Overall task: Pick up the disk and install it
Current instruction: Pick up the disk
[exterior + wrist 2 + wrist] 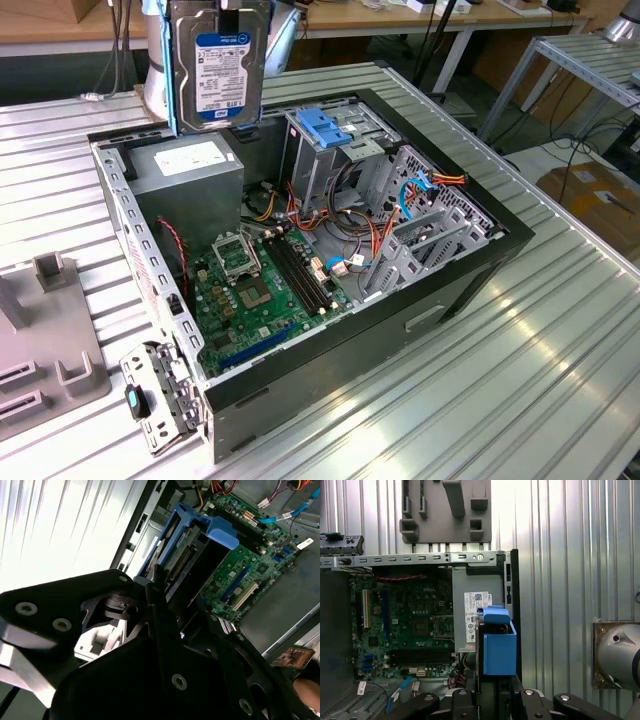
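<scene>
Disk (218, 70) hangs (label outward) above open case (400, 335) holding motherboard (262, 292), power supply (190, 178).

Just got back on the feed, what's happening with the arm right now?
The gripper holds the disk upright in the air, roughly above the power supply at one end of the open computer case. The grey drive cage with its blue latch stands to the exterior view's right of the disk. The disk is not yet installed.
</scene>
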You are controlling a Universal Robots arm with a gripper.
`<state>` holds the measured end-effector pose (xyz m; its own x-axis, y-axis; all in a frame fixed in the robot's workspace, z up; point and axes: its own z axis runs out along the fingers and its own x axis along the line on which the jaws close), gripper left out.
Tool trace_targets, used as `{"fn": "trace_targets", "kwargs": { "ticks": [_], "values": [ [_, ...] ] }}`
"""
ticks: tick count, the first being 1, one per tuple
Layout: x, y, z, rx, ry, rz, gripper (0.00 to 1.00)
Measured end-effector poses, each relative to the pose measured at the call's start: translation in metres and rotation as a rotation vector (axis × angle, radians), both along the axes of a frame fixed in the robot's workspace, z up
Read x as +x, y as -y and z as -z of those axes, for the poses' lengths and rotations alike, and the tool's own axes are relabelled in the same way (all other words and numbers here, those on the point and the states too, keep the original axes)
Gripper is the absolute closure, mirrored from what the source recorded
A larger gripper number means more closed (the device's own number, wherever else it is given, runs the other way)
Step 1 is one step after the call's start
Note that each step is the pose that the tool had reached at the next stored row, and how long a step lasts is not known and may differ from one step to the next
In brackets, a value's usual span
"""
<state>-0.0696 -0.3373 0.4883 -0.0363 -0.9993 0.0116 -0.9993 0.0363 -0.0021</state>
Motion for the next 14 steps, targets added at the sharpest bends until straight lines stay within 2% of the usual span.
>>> {"fn": "trace_targets", "kwargs": {
  "ticks": [5, 7, 10, 14],
  "values": [
    [0.0157, 0.0, 0.0, 0.0001, 0.0001, 0.0, 0.65],
    [0.0291, 0.0, 0.0, 0.0, 0.0, 0.0, 0.65],
    [0.039, -0.0001, 0.0, 0.0, 0.0, 0.0, 0.65],
    [0.0572, -0.0001, 0.0, 0.0001, 0.0, 0.0, 0.65]
  ]
}}
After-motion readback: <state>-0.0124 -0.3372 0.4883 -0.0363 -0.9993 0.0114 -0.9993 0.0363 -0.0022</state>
